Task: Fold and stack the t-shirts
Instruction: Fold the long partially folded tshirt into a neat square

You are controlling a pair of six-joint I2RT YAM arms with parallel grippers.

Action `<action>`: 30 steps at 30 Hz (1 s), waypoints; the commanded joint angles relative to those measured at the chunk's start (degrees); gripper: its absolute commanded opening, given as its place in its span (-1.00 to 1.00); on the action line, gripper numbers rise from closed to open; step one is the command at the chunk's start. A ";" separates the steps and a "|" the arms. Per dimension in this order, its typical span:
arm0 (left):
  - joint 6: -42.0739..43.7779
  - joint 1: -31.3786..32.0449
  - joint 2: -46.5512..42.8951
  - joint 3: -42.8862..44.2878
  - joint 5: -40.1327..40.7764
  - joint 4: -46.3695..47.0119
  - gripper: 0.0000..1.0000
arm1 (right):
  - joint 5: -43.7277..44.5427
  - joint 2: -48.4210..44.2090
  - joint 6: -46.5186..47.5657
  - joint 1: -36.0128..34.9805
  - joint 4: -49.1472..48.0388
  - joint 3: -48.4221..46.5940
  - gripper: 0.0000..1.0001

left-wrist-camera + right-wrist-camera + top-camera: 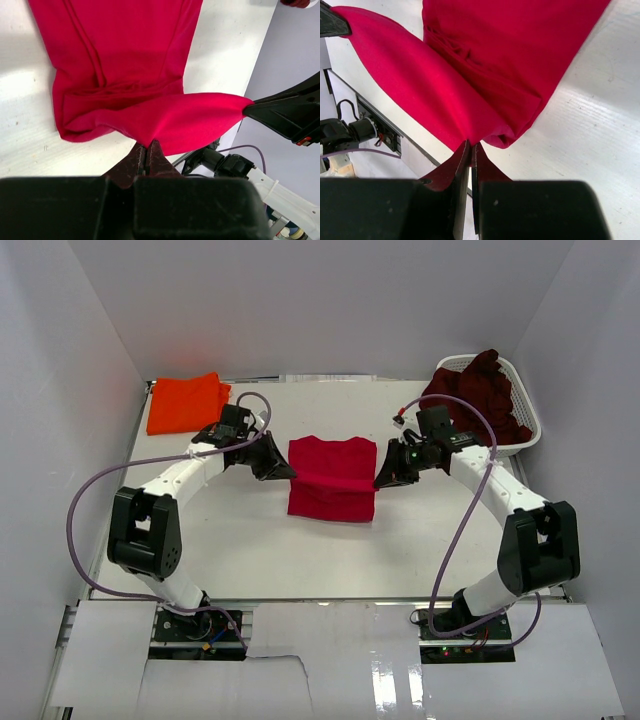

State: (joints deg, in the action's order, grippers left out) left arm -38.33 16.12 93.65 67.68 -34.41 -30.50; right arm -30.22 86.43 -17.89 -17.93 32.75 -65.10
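**Status: red t-shirt fold in hand**

Left pincer (290,473) and right pincer (380,481) are each clenched on a side edge of the red t-shirt (332,480), holding a fold raised across it on the desk (240,540). The orange t-shirt (186,402), beyond and left of the red one, appears folded. The maroon t-shirt (480,395) sits bunched in the basket (528,405), beyond and right. Judged remaining: finish red, fold maroon, stack all three
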 commanded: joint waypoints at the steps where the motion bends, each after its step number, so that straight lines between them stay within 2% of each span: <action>1: 0.88 -0.74 0.04 4.03 -0.74 1.41 -1.00 | -0.98 1.45 1.89 0.79 -0.23 -3.89 -0.85; 30: 2.29 -3.02 9.80 15.55 -2.15 0.18 -1.00 | -2.30 12.17 3.74 3.69 0.82 -15.40 -0.85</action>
State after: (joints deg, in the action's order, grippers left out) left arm -37.21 13.80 104.01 79.94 -35.88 -30.15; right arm -31.73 98.28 -15.64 -15.07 33.19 -76.93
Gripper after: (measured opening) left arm 0.029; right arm 0.084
